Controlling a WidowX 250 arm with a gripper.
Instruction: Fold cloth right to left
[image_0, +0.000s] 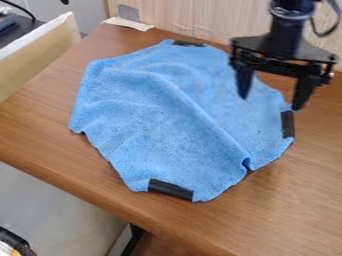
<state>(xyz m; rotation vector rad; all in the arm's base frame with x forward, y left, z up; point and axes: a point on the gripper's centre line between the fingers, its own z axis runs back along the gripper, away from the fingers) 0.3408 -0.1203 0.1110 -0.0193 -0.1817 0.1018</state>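
Has the blue cloth (147, 115) lying creased on the surface (300, 200), with black strips (171, 189) along its edge. Holds the tool (270, 102) open above its right part, hiding some of it. Cuts off a dark object (13, 240) at lower left, hard to identify.

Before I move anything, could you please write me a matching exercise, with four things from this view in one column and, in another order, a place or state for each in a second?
Column 1
1. Cloth
2. Gripper
3. Table
4. Black strip nearest the camera

Column 2
A. At the near edge of the blue fabric
B. Brown, with a wood grain
C. Blue, spread out, with a raised crease
D. Fingers apart, at the picture's right side of the blue fabric

Right pairs: 1-C, 2-D, 3-B, 4-A
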